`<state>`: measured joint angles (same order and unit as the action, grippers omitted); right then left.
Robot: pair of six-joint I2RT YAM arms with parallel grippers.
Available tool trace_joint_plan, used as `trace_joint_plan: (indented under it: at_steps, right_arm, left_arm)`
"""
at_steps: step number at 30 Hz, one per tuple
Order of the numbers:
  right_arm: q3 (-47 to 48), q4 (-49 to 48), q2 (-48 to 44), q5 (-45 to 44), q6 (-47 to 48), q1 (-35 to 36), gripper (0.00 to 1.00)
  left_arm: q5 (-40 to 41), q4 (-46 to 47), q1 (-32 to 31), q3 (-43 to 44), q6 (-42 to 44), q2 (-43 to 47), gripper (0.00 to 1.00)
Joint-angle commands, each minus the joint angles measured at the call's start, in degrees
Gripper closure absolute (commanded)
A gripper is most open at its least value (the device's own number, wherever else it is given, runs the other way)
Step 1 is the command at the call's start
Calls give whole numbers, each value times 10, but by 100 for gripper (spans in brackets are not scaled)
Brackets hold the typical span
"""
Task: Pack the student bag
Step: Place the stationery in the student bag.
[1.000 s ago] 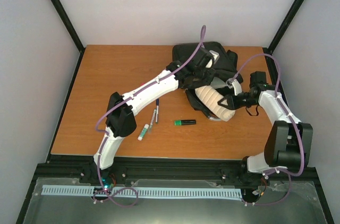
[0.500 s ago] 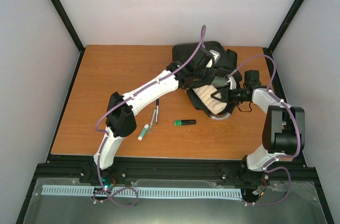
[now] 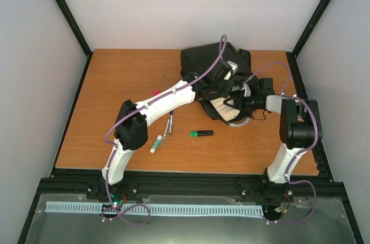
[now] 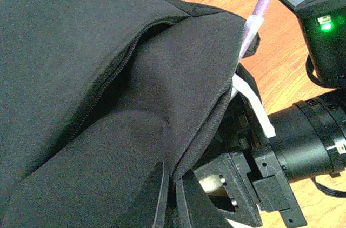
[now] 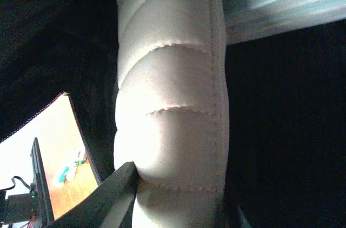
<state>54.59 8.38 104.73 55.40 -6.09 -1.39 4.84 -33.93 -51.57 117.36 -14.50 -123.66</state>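
Any print on the green highlighter (image 3: 201, 133), the two dark pens (image 3: 169, 122) and the white marker with a green end (image 3: 156, 143) was too small to read, and no lettering could be made out on the black fabric in the wrist views. The only marking of note was a green light (image 4: 324, 22) glowing on the right arm's dark camera housing.

The student bag (image 3: 211, 62) lay at the far right of the wooden table (image 3: 127, 76), its mouth turned toward the near right. The left gripper (image 4: 172, 190) was closed tight on a fold of the bag's fabric beside the zip, with the cloth pinched between its two dark fingers (image 4: 157, 195) and held up off the surface. The right gripper (image 5: 178, 201) was opening around a cream quilted pouch (image 5: 173, 104). One finger was at the pouch's lower left side, the other was barely visible at the frame's edge. The pouch sat partly inside the bag's opening, dark lining on both sides of it. Seen from above, the two grippers were close together at the bag's mouth. The highlighter, pens and marker lay well apart from the bag, on the table to its near left
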Motion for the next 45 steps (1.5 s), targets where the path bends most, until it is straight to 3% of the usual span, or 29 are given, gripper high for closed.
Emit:
trace_joint_plan:
  at_steps: [1, 6, 18, 21, 28, 34, 37, 40, 45]
  right_arm:
    - [11, 40, 11, -16, 15, -7, 56]
    - [15, 99, -34, -15, 59, -17, 33]
    - [1, 257, -114, -22, 202, -24, 20]
    - [-7, 290, -141, -37, 225, -25, 1]
    - [-16, 329, -200, -47, 263, -26, 1]
    - [14, 401, -228, -66, 327, -26, 11]
    - [16, 437, -247, -89, 404, -25, 20]
    - [-20, 413, -299, -127, 492, -24, 34]
    - [-114, 323, -392, -210, 605, 13, 91]
  left_arm:
    - [-2, 49, -12, -13, 4, 84, 99]
    - [7, 57, -13, -48, 9, 102, 99]
    - [34, 98, -10, -121, 16, 148, 99]
    - [38, 107, -6, -144, 9, 159, 99]
    - [39, 138, 10, -190, -8, 173, 99]
    - [43, 132, 15, -191, 1, 171, 99]
    - [38, 131, 19, -193, 4, 173, 99]
    - [28, 127, 19, -191, 5, 173, 99]
    - [7, 121, 19, -185, 0, 172, 99]
